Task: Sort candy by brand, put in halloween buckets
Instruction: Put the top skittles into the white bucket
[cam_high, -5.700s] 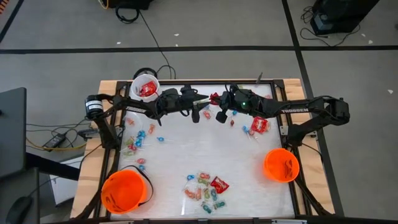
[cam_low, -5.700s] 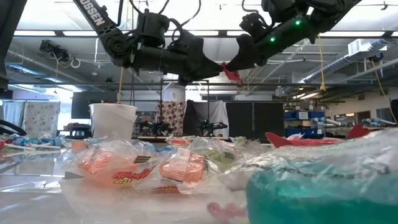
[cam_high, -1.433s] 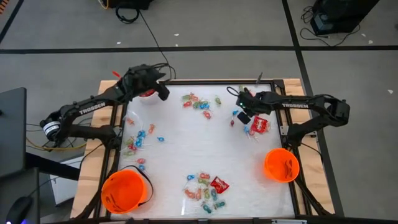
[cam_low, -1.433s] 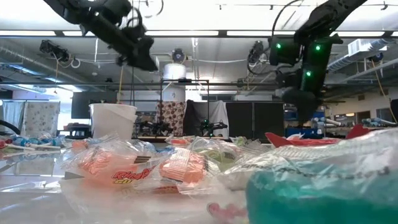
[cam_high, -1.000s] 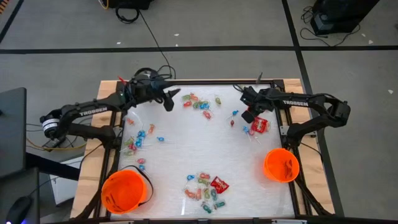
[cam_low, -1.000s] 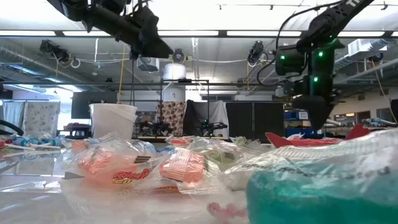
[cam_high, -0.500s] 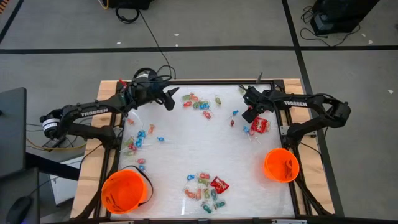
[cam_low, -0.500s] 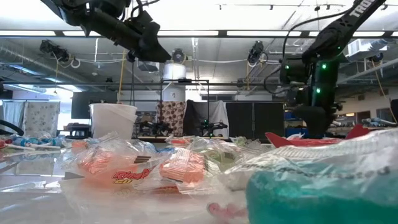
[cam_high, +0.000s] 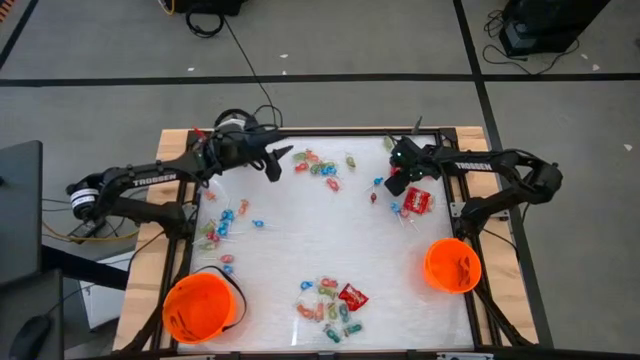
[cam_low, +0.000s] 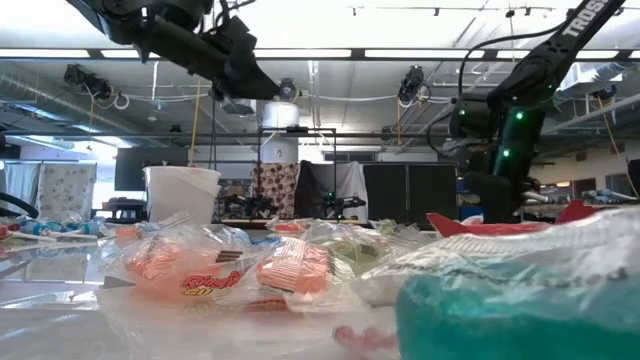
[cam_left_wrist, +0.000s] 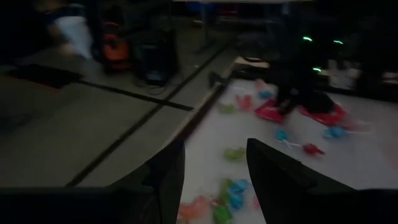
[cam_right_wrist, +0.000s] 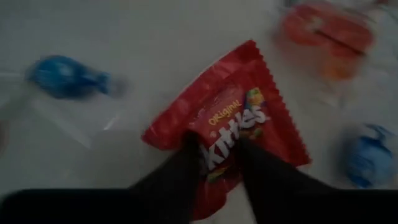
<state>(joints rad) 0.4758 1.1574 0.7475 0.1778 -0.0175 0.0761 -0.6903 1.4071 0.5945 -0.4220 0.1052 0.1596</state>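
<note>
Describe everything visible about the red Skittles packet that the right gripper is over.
The red Skittles packet is a glossy red pouch with zigzag crimped ends, printed "ORIGINAL" above the white brand name. It lies flat on the white table, near the right edge, with blue-wrapped lollipops beside it but apart. The right gripper is directly above it, its dark fingers open and straddling the packet's middle; whether they touch it is unclear. In the high view it is mostly hidden under the gripper.

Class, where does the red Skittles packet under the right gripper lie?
The red Skittles packet lies at the table's right side, beneath the right gripper, beside blue-wrapped lollipops.
</note>
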